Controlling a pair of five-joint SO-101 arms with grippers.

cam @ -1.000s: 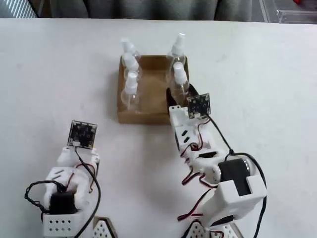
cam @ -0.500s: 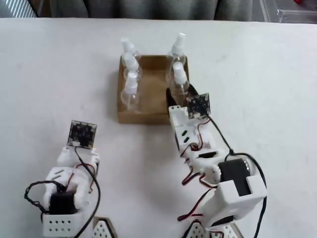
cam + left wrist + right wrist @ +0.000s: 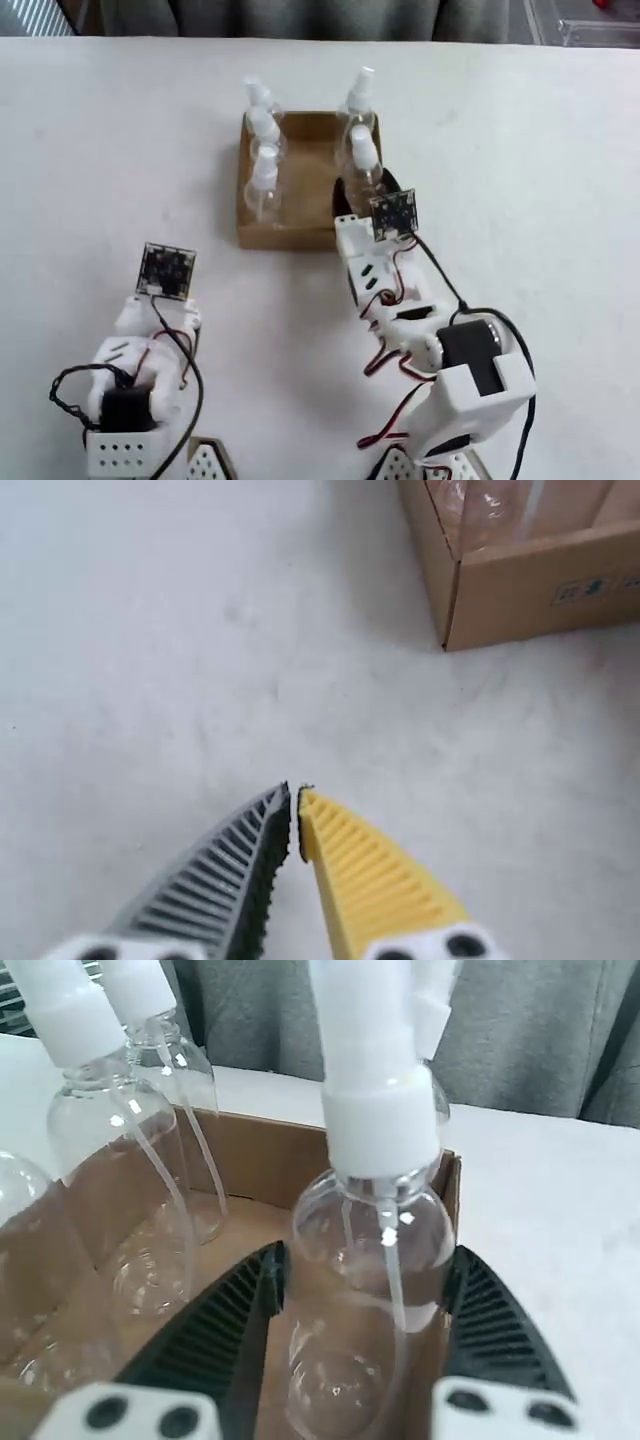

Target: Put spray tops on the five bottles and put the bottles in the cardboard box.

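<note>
Five capped bottles point(image 3: 263, 178) stand in cardboard box point(image 3: 300, 237); right gripper point(image 3: 365, 1255), jaws spread astride near-right bottle point(image 3: 372, 1200), has edged slightly left. Left gripper point(image 3: 297, 796) closed, empty; packing looks finished.

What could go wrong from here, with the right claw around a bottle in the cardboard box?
1. The right claw sits around the near bottle inside the cardboard box. A careless pull back could drag or tip that bottle.
2. The neighbouring bottles stand tall and close by, so one knocked bottle may topple others.
3. The near bottle stands close to the box wall, so a snag there might shift the whole box.
</note>
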